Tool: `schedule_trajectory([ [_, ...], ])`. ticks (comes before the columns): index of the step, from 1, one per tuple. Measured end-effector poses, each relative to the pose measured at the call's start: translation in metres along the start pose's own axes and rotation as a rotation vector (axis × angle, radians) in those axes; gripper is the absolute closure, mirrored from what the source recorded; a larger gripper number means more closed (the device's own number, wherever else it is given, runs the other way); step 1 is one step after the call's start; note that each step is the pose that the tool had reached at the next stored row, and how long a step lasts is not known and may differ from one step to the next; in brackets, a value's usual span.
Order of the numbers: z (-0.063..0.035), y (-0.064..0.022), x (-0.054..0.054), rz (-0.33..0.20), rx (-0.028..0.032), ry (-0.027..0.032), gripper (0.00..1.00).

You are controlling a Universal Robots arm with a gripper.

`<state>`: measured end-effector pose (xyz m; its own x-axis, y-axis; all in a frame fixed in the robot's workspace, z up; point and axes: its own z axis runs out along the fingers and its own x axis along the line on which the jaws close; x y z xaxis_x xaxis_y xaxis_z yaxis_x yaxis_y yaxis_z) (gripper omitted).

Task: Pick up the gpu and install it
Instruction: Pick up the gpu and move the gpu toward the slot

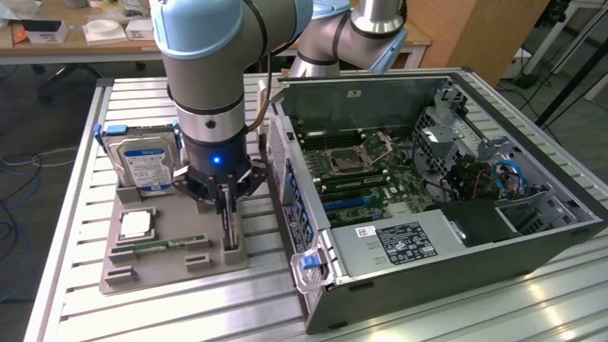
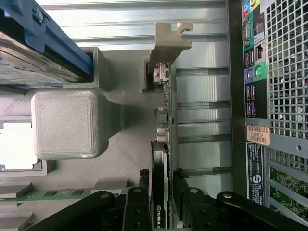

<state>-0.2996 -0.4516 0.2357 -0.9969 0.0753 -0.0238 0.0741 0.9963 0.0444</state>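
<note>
Graphics card, judged light, stiff and fragile, is best pinched across its flat faces near the top edge, where the hand is set left of centre in the exterior view, though whether it is clamped cannot be told.

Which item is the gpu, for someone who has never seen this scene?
To the exterior view's left of the open dark computer case lies a grey plastic holder tray. On its case-side edge, under the pincer, stands the gpu: a thin black card with a pale metal end bracket. The silver hard drive is thicker; the green memory stick stands on its long edge.
</note>
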Motion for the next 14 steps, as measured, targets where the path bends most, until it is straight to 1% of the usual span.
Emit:
schedule_trajectory([
  [1,0.0000,0.0000,0.0000,0.000,0.0000,0.0000,0.65],
  [2,0.0000,0.0000,0.0000,0.000,0.0000,0.0000,0.72],
  [14,0.0000,0.0000,0.0000,0.000,0.0000,0.0000,0.73],
])
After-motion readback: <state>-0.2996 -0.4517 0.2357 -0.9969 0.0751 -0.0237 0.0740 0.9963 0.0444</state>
